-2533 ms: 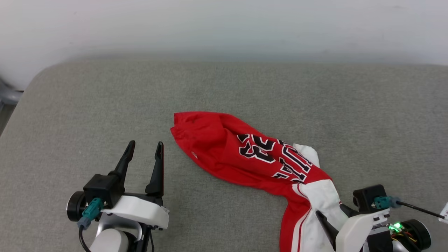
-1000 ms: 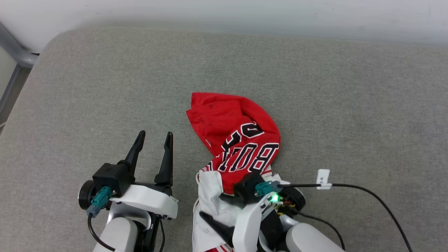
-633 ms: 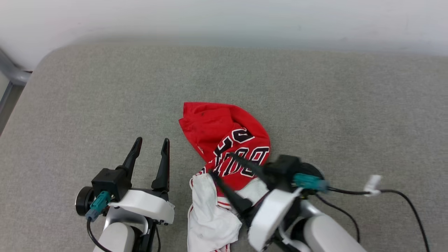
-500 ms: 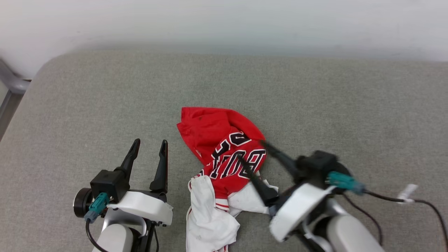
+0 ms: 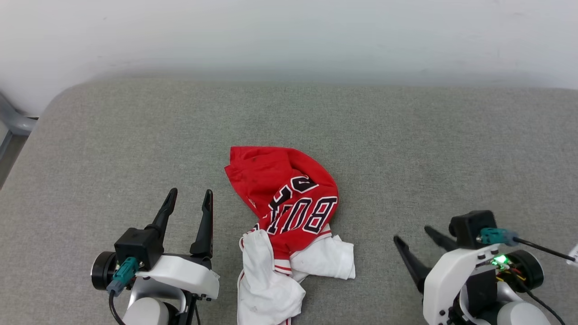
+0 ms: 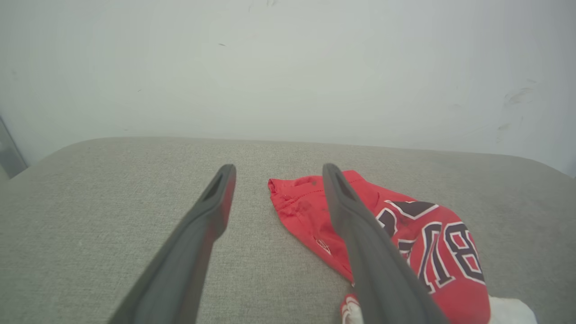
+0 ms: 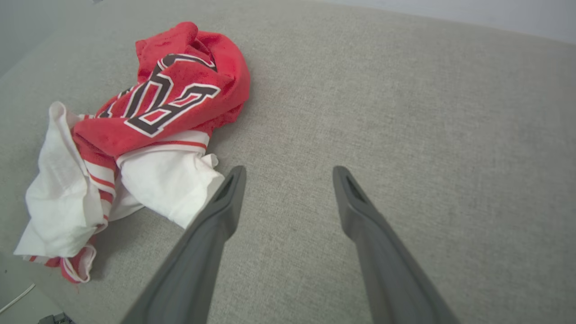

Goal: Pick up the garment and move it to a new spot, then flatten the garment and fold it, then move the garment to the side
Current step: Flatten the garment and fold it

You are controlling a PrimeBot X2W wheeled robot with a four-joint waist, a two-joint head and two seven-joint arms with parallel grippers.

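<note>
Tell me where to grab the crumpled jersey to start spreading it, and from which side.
Probably the white sleeve that sticks out of the crumpled garment on its right side. Come in low from the robot's right with the open right gripper: that sleeve's loose edge lies free on the grey cushion and faces those fingers, while the red body is bunched in a mound.

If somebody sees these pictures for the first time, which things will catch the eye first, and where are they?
The eye goes first to the garment, a crumpled red and white heap with black letters, lying on the grey padded surface near its front middle. Next come the two dark-fingered grippers. The left gripper is to the left of the heap and the right gripper to the right, both open, empty and apart from the cloth.
</note>
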